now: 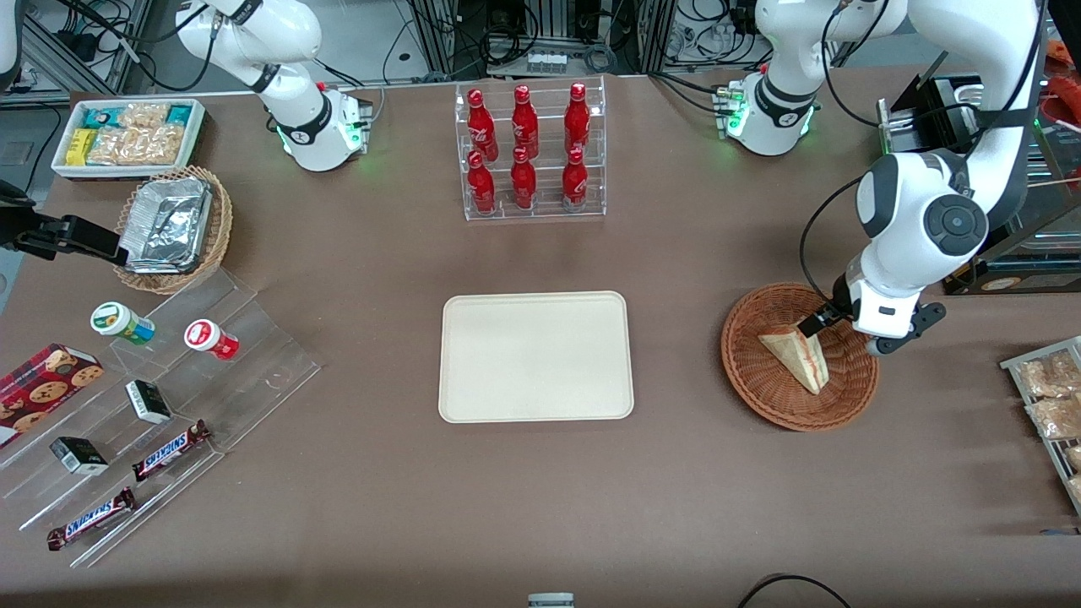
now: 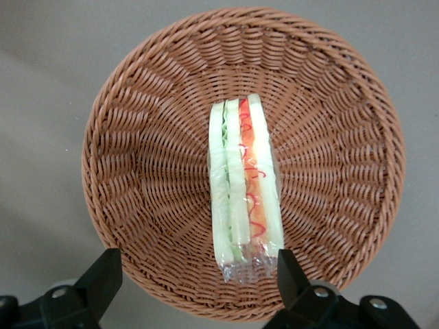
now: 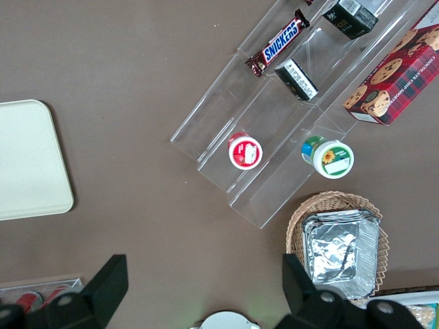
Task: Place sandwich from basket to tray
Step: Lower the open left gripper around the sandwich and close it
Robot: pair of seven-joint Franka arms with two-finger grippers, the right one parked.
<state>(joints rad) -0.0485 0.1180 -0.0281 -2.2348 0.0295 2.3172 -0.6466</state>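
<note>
The sandwich is a wrapped pale wedge with red and green filling, lying in the reddish-brown wicker basket toward the working arm's end of the table. My gripper hovers just above the basket's rim, farther from the front camera than the sandwich. In the left wrist view the sandwich lies cut edge up in the middle of the basket. The gripper is open, its fingers spread wide; one fingertip is close beside the sandwich's wrapped end, holding nothing. The cream tray lies flat mid-table and bare.
A clear rack of red bottles stands farther from the front camera than the tray. Toward the parked arm's end are a foil-lined tan basket, a snack bin and stepped acrylic shelves with jars and chocolate bars. Packaged snacks sit beside the basket.
</note>
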